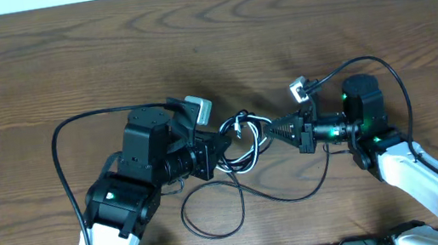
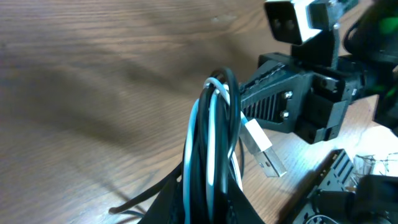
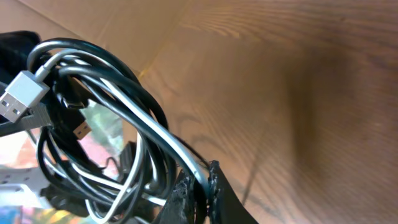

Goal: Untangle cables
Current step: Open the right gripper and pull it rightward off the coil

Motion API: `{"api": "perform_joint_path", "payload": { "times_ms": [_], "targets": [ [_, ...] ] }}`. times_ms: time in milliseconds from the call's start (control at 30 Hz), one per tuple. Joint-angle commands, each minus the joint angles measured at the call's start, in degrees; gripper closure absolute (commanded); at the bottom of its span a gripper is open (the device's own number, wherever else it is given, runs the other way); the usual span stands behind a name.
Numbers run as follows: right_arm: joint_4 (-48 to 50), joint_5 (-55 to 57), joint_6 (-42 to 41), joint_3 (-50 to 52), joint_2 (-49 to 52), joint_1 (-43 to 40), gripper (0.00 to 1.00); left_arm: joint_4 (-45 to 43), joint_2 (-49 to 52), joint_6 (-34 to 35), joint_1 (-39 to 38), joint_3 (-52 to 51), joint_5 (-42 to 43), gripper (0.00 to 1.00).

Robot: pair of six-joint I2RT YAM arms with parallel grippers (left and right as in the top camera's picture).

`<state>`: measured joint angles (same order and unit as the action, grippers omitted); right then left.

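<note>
The counter (image 1: 208, 47) is a broad top of dark brown wood with sweeping lighter grain running across it, and lying on it toward the near edge is a slack loop of thin black cable (image 1: 218, 235).

Left hand (image 1: 222, 146) and right hand (image 1: 267, 131), both clamped, face each other.

**Three cameras, one shared bundle**

The overhead camera looks straight down on the desk (image 1: 65, 67) from well above, the far edge at the top. Each wrist camera sits very close to the cables (image 1: 243, 140), looking low across the desk. The left one faces the right gripper (image 2: 241, 106). All three views share the cables.
</note>
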<state>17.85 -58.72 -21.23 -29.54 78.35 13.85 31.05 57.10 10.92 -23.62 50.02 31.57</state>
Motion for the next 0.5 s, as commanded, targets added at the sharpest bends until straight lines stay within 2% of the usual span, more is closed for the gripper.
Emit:
{"api": "perform_joint_path", "payload": {
  "times_ms": [0,133,300,467],
  "targets": [
    [-1.0,13.2,1.6,0.3,1.0,-1.8,0.98,0.4,-2.4,0.8,1.2,0.7,-2.4,0.92],
    [-2.7,17.8,0.9,0.3,1.0,-1.8,0.98,0.4,-2.4,0.8,1.2,0.7,-2.2,0.92],
    [-7.6,28.2,-5.9,0.3,1.0,-1.8,0.99,0.1,-2.3,0.8,1.2,0.7,-2.2,0.92],
    [-6.6,24.5,-5.6,0.3,1.0,-1.8,0.99,-0.5,-2.3,0.7,1.2,0.7,-2.3,0.92]
  ]
}}
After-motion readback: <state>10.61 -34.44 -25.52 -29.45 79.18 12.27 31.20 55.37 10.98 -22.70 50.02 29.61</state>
